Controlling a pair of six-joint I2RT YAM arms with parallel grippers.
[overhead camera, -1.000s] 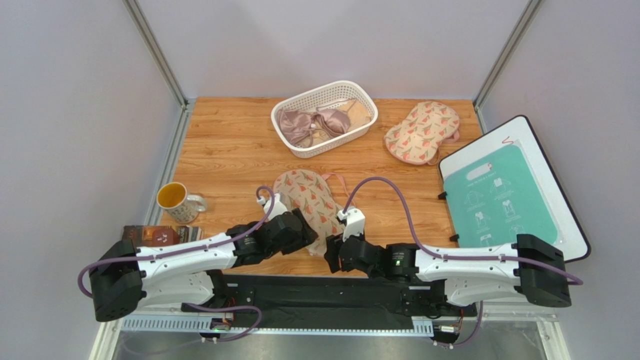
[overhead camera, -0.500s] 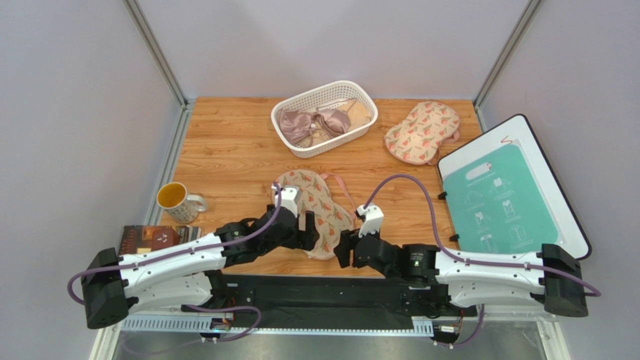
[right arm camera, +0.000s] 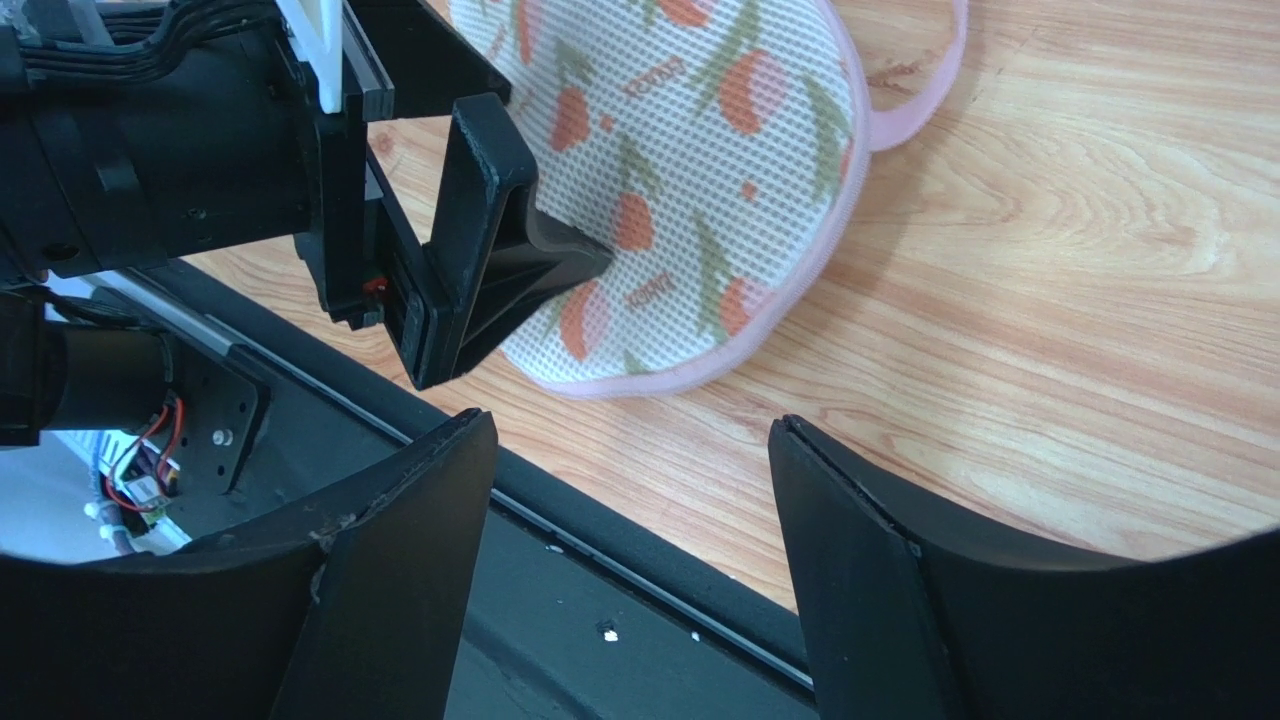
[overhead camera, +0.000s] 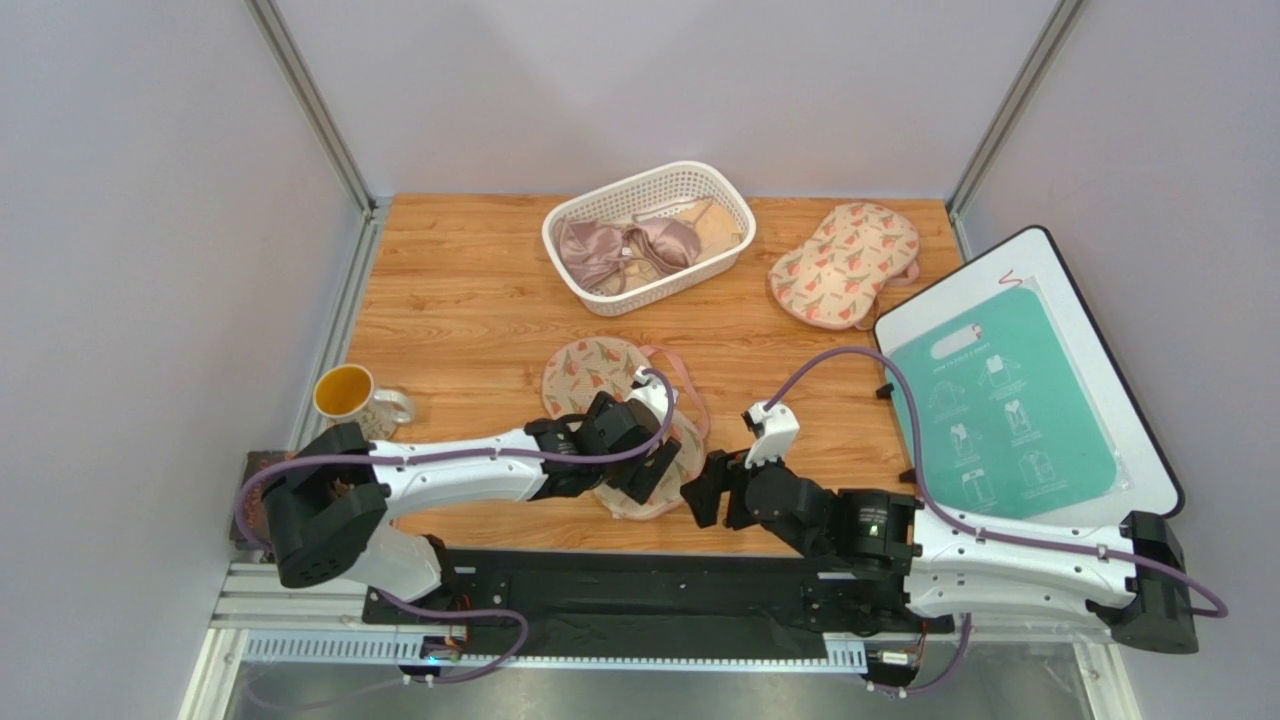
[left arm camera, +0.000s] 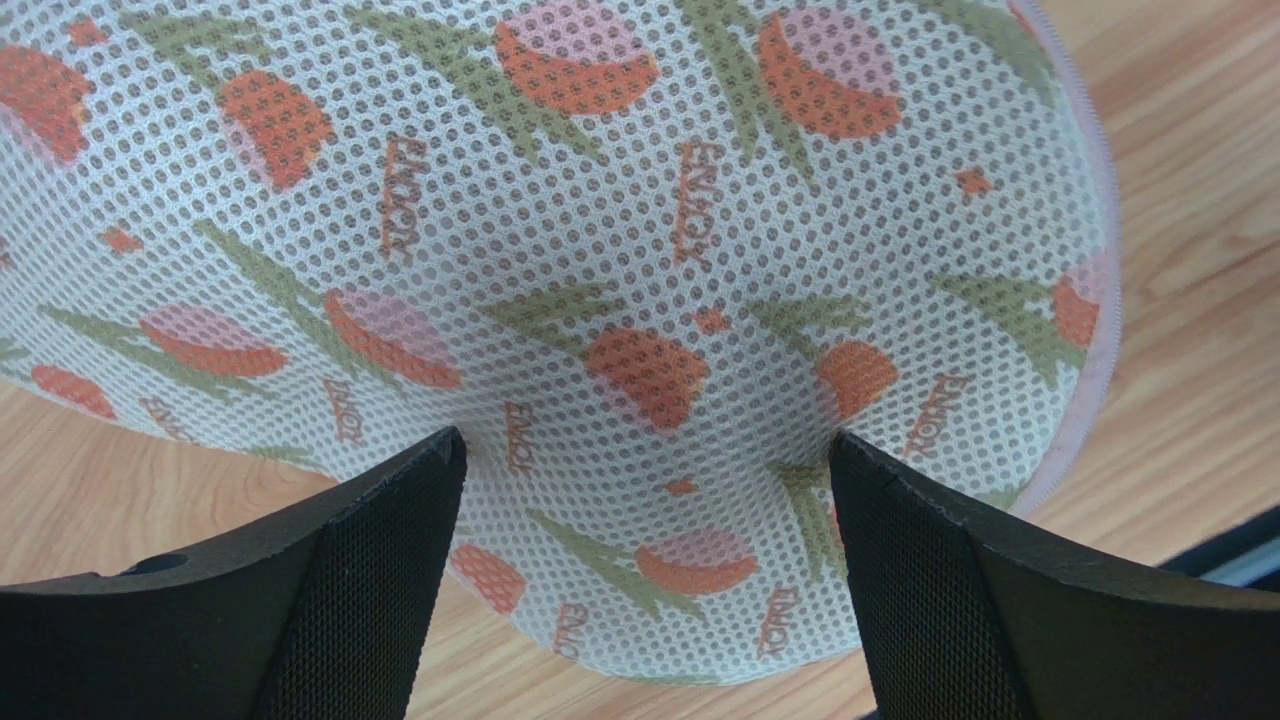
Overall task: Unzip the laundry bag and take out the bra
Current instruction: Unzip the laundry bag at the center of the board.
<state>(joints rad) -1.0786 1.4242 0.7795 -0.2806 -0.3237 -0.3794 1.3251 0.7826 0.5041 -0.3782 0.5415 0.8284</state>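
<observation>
Wood-grain counter [overhead camera: 451,300] fills the middle of a grey-walled cell, and the laundry bag [overhead camera: 589,372] lies flat on it near the front edge, between the two arms.

From above, the left arm reaches low and far to the right from its base, forearm almost level. Its left tool [overhead camera: 646,453] sits over the bag's near lobe. The right arm stretches leftward along the front edge, and the right tool [overhead camera: 703,495] stops just beside the bag's near rim, not touching it.

The left wrist view shows what the overhead view hides. The left tool [left arm camera: 646,450] is spread wide, a dark finger [left arm camera: 368,548] on each side of the lobe, and nothing is pinched. The mesh [left arm camera: 601,225] bulges up between them, and what lies inside cannot be made out.

The right wrist view looks back along the counter. The right tool [right arm camera: 631,435] has its jaws well apart with only bare wood and the counter's edge between them. Beyond them the left tool [right arm camera: 496,255] rests against the bag [right arm camera: 706,165] with one finger on the fabric, and the pink edging [right arm camera: 812,263] and a loose pink loop [right arm camera: 917,90] show.

Only the overhead view takes in the white basket [overhead camera: 676,278], a second printed bag [overhead camera: 845,264], a mug [overhead camera: 349,396] and a teal board [overhead camera: 999,398].
</observation>
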